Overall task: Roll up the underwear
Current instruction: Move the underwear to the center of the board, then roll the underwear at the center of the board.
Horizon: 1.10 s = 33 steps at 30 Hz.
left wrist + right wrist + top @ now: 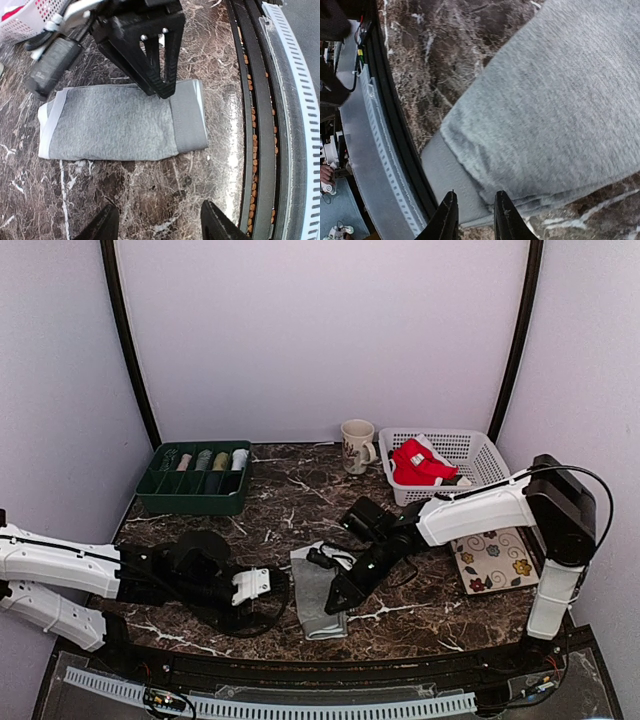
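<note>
The light grey underwear lies folded flat in a long strip on the marble table, waistband toward the near edge. It also shows in the left wrist view and the right wrist view. My right gripper is down at the waistband end, its jaws nearly together and not yet gripping the cloth's edge. My left gripper is open and empty just left of the strip, low over bare marble. The red underwear lies in the white basket. The navy one is out of view.
A white basket stands at the back right with a mug to its left. A green divided tray with several rolled cloths is at the back left. A floral mat lies at the right. The table's front rail is close.
</note>
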Each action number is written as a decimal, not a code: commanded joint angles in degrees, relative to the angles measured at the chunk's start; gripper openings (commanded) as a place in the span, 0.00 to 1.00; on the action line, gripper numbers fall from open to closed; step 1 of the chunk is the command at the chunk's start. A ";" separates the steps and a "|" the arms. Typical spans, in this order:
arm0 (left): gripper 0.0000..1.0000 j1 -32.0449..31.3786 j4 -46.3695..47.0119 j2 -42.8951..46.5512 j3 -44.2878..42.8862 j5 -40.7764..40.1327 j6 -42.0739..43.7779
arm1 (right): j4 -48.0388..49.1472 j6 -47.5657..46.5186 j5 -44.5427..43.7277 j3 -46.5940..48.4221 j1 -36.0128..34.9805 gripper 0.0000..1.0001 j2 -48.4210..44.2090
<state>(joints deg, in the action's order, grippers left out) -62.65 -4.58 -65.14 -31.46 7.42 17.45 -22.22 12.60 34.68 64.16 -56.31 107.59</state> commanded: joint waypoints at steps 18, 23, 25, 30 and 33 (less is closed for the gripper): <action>0.57 -17.13 12.93 -25.16 -9.32 -18.81 11.00 | 11.74 2.93 5.17 -9.98 0.57 0.16 6.27; 0.58 -17.63 13.27 -28.70 -9.40 -18.74 11.79 | 11.64 2.21 4.88 -11.35 1.03 0.15 7.62; 0.57 -17.65 13.56 -30.14 -9.47 -20.56 12.17 | 11.66 2.17 5.10 -11.51 1.11 0.15 7.51; 0.41 -17.51 12.75 -33.11 -10.72 -24.73 12.58 | 11.74 1.91 5.40 -11.69 1.12 0.15 7.34; 0.26 -16.39 9.69 -33.19 -11.88 -24.66 10.30 | 11.50 1.65 5.26 -11.18 1.10 0.15 7.35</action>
<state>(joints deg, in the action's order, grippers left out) -80.07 10.50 -97.30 -42.28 -14.83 29.28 -5.06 15.33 46.74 55.24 -55.00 111.04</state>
